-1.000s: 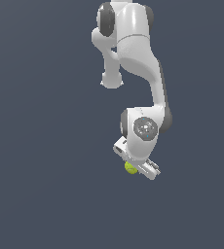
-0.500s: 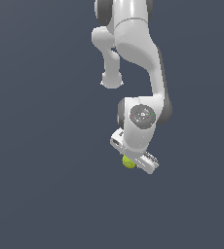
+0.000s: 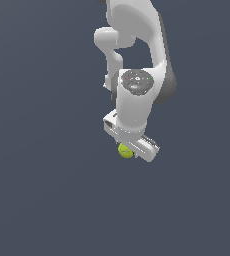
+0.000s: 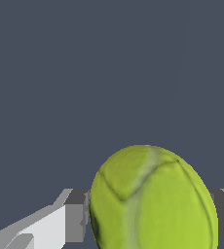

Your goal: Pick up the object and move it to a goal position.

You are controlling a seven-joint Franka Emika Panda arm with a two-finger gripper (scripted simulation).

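Note:
The object is a small yellow-green ball [image 3: 125,150] with faint seam lines. It sits under the white hand of my arm in the exterior view, half hidden by the gripper [image 3: 128,148]. In the wrist view the ball [image 4: 153,199] fills the space between the two grey fingertips [image 4: 75,216], which press against its sides. The gripper is shut on the ball and holds it over the plain dark grey surface [image 3: 47,190].
The white arm [image 3: 137,45] reaches down from the top of the exterior view. Nothing but the flat dark grey ground shows around it. No goal marker is in view.
The arm has drawn back toward the top of the exterior view with the ball in the gripper, and the wrist has turned a little.

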